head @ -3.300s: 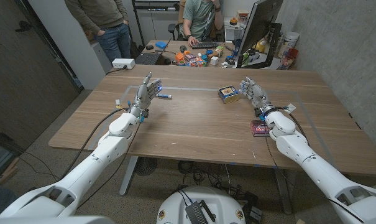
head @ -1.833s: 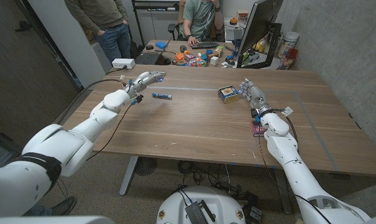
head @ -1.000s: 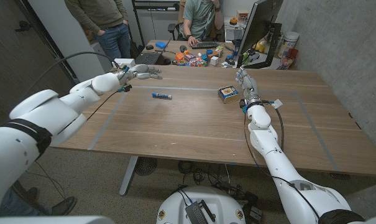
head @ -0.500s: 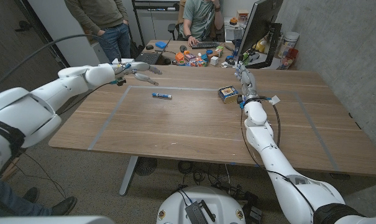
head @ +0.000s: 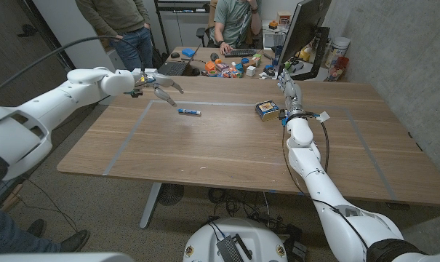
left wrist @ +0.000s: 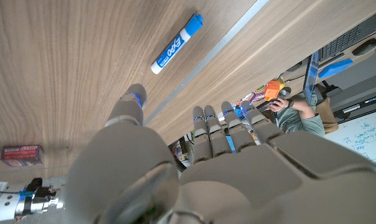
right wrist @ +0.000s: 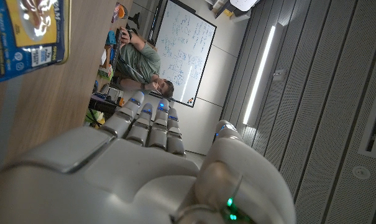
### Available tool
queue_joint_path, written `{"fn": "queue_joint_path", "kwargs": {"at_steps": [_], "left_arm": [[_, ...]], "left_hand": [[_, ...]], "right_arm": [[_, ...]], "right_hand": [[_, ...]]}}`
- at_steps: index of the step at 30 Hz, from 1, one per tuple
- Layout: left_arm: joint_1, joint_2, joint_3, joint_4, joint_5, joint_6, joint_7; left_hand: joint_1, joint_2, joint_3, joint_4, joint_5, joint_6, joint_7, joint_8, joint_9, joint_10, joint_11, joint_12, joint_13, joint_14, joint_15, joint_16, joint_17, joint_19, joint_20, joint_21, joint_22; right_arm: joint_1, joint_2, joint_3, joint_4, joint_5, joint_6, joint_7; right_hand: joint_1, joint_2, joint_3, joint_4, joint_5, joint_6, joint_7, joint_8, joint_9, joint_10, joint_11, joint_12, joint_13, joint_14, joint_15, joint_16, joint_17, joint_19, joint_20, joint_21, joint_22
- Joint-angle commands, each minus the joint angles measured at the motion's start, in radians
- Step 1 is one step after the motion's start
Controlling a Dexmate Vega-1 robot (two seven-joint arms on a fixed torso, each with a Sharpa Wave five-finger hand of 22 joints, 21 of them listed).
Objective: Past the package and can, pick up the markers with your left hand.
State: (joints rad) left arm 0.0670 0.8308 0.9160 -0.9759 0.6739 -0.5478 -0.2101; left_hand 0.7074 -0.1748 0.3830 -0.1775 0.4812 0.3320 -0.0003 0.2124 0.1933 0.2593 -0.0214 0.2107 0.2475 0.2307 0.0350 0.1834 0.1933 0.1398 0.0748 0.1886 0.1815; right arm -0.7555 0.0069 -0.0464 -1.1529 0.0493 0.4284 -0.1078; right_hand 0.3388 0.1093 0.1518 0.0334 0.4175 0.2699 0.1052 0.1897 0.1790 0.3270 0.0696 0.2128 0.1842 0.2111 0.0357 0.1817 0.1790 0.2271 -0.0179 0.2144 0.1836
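A single blue-and-white marker (head: pixel 189 111) lies on the wooden table (head: pixel 220 156), far left of centre. My left hand (head: pixel 160 82) hovers just behind and left of it, fingers spread, holding nothing. In the left wrist view the marker (left wrist: pixel 177 43) lies beyond my left hand (left wrist: pixel 200 162), and a small red package (left wrist: pixel 20 153) shows farther off. A flat can (head: pixel 267 109) with a yellow-blue label sits right of centre. My right hand (head: pixel 287 91) stands just behind it, fingers straight, empty. The right wrist view shows the can (right wrist: pixel 26 34) past my right hand (right wrist: pixel 156 168).
A monitor (head: pixel 303 36) stands at the table's back right. A cluttered desk (head: pixel 234 67) with a laptop (head: pixel 172 68) and a white box (head: pixel 144 73) lies beyond the far edge. Two people (head: pixel 234 18) are behind it. Tape lines mark the tabletop.
My left arm has lowered and reached out to the far left, its hand now tipping down toward the marker. My right hand has risen a little near the can.
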Motion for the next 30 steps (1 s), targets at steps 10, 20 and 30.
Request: {"fn": "queue_joint_path", "kwargs": {"at_steps": [10,20,30], "left_arm": [[0.114,0.031,-0.033,-0.209,0.203,0.277,0.009],[0.126,-0.024,-0.047,-0.147,0.146,0.267,0.066],[0.102,-0.094,-0.029,-0.034,0.08,0.241,0.03]], "left_hand": [[0.023,-0.003,-0.015,0.008,0.005,-0.007,0.026,-0.003,0.005,-0.018,0.029,0.006,0.017,-0.013,0.028,0.008,0.007,-0.017,0.013,0.0,0.002],[0.021,0.002,-0.024,0.015,0.004,0.009,0.033,0.003,0.005,-0.007,0.032,0.017,0.024,-0.004,0.033,0.016,0.01,-0.018,0.013,0.004,0.003],[0.016,0.007,-0.03,0.021,0.002,0.027,0.042,0.008,0.005,-0.001,0.027,0.024,0.031,0.003,0.032,0.022,0.012,-0.016,0.014,0.008,0.004]], "right_arm": [[0.024,-0.004,0.004,0.044,0.005,0.05,0.012],[0.008,-0.014,0.012,0.035,0.009,0.046,0.02],[0.0,-0.025,0.013,0.01,0.011,0.015,0.031]], "right_hand": [[-0.019,-0.01,-0.012,0.002,0.0,0.015,-0.003,0.007,0.005,0.016,-0.003,0.007,0.001,0.016,-0.004,0.008,0.005,-0.004,-0.002,-0.004,0.003],[-0.023,-0.017,-0.018,0.001,0.001,0.02,-0.006,0.008,0.005,0.019,-0.006,0.007,0.001,0.018,-0.003,0.007,0.004,-0.006,0.0,-0.005,0.003],[-0.028,-0.023,-0.024,0.001,0.002,0.022,-0.008,0.008,0.005,0.021,-0.005,0.007,0.001,0.019,-0.003,0.006,0.003,-0.009,0.001,-0.006,0.003]]}}
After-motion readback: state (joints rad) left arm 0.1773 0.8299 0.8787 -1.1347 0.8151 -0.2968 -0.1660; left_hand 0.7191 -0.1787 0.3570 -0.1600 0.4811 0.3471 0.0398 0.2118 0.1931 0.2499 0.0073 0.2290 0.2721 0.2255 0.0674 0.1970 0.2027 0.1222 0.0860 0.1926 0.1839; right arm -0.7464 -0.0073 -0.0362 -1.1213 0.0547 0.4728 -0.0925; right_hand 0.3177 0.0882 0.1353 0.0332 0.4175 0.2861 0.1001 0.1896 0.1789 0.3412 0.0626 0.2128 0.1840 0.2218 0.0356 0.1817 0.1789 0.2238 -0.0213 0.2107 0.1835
